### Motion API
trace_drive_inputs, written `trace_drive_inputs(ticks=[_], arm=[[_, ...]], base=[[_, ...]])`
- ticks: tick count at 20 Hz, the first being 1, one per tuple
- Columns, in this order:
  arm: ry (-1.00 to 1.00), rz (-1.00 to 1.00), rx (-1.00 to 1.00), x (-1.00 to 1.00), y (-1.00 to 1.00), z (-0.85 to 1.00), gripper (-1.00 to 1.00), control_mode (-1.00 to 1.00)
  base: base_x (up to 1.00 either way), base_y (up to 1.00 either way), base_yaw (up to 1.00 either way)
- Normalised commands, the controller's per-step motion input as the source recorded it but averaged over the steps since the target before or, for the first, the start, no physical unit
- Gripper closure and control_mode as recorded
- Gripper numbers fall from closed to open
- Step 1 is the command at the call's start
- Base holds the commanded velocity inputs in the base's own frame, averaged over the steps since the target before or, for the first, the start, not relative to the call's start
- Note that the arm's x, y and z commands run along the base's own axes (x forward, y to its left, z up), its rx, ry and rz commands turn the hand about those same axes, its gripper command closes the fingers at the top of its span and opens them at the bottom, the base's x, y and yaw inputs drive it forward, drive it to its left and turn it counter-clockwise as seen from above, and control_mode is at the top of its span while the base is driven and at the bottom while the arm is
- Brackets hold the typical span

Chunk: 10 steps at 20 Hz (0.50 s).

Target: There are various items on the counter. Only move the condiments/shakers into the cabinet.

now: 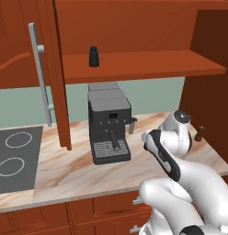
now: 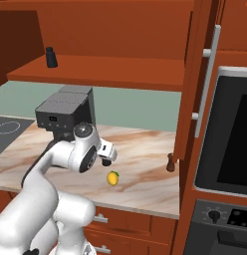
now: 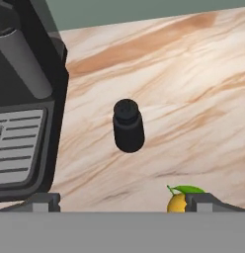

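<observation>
- The two-finger pincer [image 3: 122,201] stands fully open and holds nothing; its two dark finger tips [image 3: 43,201] rise at the lower corners of the hand view, set wide apart.
- Between the tips, further along the view, a small black tapered shaker [image 3: 128,126] with a perforated round top stands upright on the counter, clear of both tips.
- A small yellow lemon with a green leaf [image 3: 179,200] lies just beside the right-hand tip; whether they touch cannot be told.
- The white arm [image 2: 70,154] is folded low over the beige-pink marbled stone worktop [image 1: 65,170], its wrist bent towards the surface.
- The large dark-grey coffee machine [image 1: 108,126] has a ribbed metal drip grate and a row of small front buttons; no lettering is readable.
- A slim dark-brown turned mill with a knob top [image 2: 170,162] stands upright near the worktop's right end, beside the cabinet wall.
- A second small black shaker [image 1: 94,56] stands upright on the flat shelf of the red-brown wooden wall cabinet [image 1: 143,66].
- The cabinet door [image 1: 60,73] stands open and carries a long grey bar handle [image 1: 40,73].
- A black stovetop with ring marks [image 1: 14,156] adjoins the worktop on the left.
</observation>
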Motion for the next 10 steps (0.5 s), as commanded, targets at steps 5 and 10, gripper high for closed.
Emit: trace_drive_inputs(ticks=[5, 10], arm=[[0.00, 0.00, 0.00, 0.20, 0.00, -0.24, -1.00, -1.00], [0.00, 0.00, 0.00, 0.19, 0.00, -0.32, -1.00, -1.00]], base=[[0.00, 0.00, 0.00], [0.00, 0.00, 0.00]])
